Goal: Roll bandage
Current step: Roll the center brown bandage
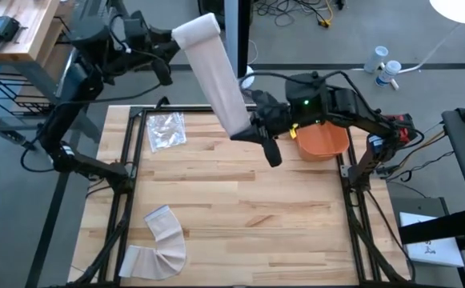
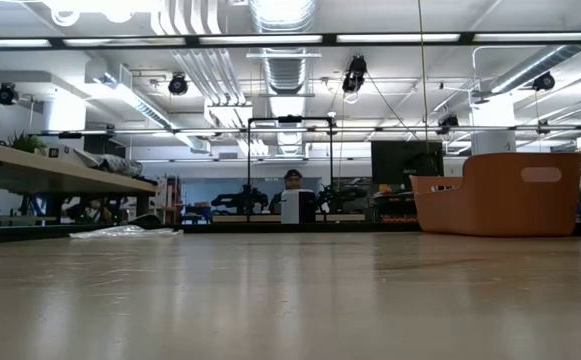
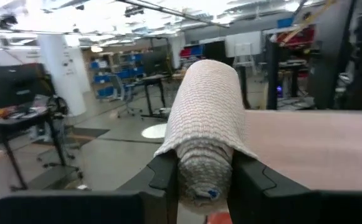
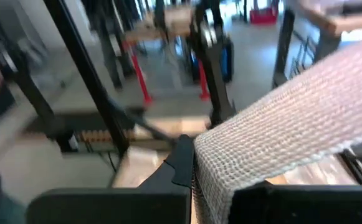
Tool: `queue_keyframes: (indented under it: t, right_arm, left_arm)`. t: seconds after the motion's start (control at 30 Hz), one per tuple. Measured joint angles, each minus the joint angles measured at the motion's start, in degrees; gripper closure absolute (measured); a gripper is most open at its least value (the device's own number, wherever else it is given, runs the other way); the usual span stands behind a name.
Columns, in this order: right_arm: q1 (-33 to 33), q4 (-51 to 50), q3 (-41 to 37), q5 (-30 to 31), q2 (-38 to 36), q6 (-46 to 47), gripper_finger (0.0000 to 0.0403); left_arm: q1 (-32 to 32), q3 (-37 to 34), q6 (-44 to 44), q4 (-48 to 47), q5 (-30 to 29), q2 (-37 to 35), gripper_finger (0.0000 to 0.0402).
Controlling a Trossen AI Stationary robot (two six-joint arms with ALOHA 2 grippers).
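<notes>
A white woven bandage hangs in the air over the table's far edge. Its rolled part (image 1: 196,29) sits in my left gripper (image 1: 182,36), which is shut on it high at the far left. The unrolled strip (image 1: 224,80) runs straight down to my right gripper (image 1: 250,132), shut on its free end just over the far edge. The left wrist view shows the roll (image 3: 207,124) between my left gripper's (image 3: 204,180) fingers. In the right wrist view the strip (image 4: 293,118) leaves my right gripper (image 4: 209,180). Neither gripper shows in the low view. My left gripper pinches the roll's curved sides (image 3: 193,165) between its two fingers (image 3: 165,171), close to the roll's near end. The roll lies along the fingers, held about level and clear of the table, with the strip leaving over its top. My right gripper pinches the strip's free end (image 4: 215,171) between its fingers (image 4: 181,158), across the strip's width. The second finger is hidden under the cloth. The end is held clear of the table, and the strip runs taut from here to the roll.
An orange bin (image 1: 322,142) stands at the far right, right beside my right gripper, and shows in the low view too (image 2: 500,195). A clear plastic bag (image 1: 166,130) lies at the far left. Another loose bandage (image 1: 160,240) lies curled at the near left.
</notes>
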Motion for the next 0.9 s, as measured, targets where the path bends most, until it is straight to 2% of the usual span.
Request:
queue_keyframes:
  t: [0.27, 0.37, 0.57, 0.9]
  right_arm:
    - [-1.07, 17.30, -0.07, -0.33, -0.38, 10.23, 0.0401]
    - [-1.60, 20.36, -0.07, -0.25, -0.84, 12.02, 0.0401]
    - [-4.86, 19.11, -0.13, 0.98, -0.87, 15.90, 0.0401]
    - [-13.31, 12.06, -0.11, 2.06, -0.83, 18.94, 0.0401]
  left_arm:
    - [-2.14, -7.82, 2.05, 2.50, 1.58, 1.25, 0.0319]
    - [-2.20, -11.69, 0.87, 5.76, 2.16, 1.49, 0.0319]
    - [-6.16, -19.55, 0.72, 11.10, 1.52, 1.64, 0.0319]
    - [-16.75, -28.24, 5.87, 12.01, -3.06, 1.71, 0.0319]
